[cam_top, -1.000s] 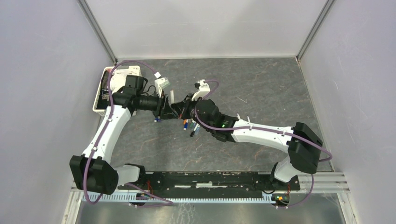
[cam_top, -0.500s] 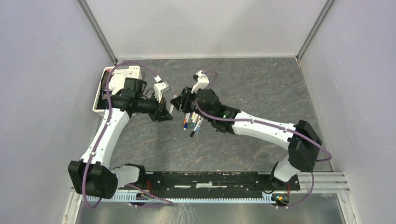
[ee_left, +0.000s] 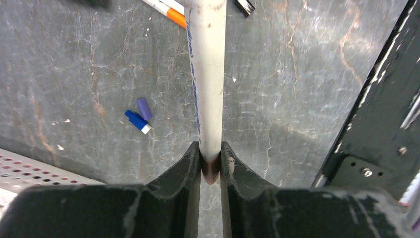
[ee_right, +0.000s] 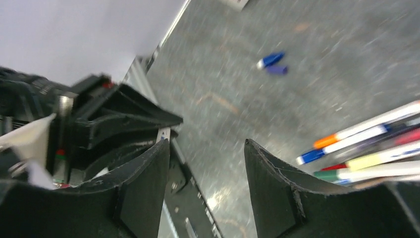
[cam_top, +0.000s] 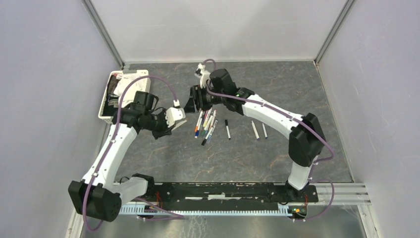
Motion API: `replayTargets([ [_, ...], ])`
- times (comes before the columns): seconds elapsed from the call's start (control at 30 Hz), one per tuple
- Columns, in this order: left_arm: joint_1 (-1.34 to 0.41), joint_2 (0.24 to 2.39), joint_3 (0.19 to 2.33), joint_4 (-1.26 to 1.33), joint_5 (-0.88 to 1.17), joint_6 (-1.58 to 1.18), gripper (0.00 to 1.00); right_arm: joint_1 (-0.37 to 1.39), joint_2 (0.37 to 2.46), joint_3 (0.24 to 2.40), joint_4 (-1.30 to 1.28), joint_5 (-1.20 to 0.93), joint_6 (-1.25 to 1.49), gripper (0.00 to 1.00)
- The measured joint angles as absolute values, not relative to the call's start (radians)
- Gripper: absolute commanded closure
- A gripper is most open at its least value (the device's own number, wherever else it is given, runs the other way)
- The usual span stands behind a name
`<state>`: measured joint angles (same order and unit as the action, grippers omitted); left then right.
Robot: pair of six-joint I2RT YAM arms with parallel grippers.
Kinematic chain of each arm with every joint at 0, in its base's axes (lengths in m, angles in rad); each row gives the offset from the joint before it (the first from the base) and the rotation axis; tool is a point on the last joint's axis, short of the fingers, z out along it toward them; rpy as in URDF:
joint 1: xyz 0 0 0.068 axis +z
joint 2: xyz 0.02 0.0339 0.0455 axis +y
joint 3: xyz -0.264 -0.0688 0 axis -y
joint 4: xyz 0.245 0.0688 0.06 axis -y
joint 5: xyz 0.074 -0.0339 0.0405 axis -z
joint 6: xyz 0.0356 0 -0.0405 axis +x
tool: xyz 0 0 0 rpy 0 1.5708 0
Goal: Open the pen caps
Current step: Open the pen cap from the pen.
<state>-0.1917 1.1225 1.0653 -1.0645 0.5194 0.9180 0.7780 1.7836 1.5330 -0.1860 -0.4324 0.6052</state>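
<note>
1. The left fingers [ee_left: 182,174] are pinched narrow on a long white plastic pen barrel [ee_left: 208,79]. Its dark end sits between them; I cannot tell whether that end is a cap.
2. The right fingers [ee_right: 277,188] stand wide apart with nothing between them.
3. A short blue plastic cap [ee_left: 134,120] and a short purple plastic cap [ee_left: 143,107] lie loose, just beside each other, on the grey marbled bench [ee_left: 297,99].
4. Near both arms lies a bunch of white pens [cam_top: 205,124], their coloured caps [ee_right: 327,141] on.
</note>
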Motion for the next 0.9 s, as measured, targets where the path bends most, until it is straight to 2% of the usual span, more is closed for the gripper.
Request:
replayTargets([
  [0.2,-0.285,1.060,1.025,-1.069,0.398,1.046,0.98,0.800,1.864,1.491,-0.224,-0.653,0.610,0.37],
  [0.43,-0.353,1.056,0.991,-1.075,0.296,1.116,0.98,0.820,1.870,1.438,-0.160,-0.761,0.653,0.37],
  [0.9,-0.413,1.044,0.965,-1.075,0.234,1.140,0.98,0.809,1.882,1.436,-0.206,-0.701,0.630,0.41],
])
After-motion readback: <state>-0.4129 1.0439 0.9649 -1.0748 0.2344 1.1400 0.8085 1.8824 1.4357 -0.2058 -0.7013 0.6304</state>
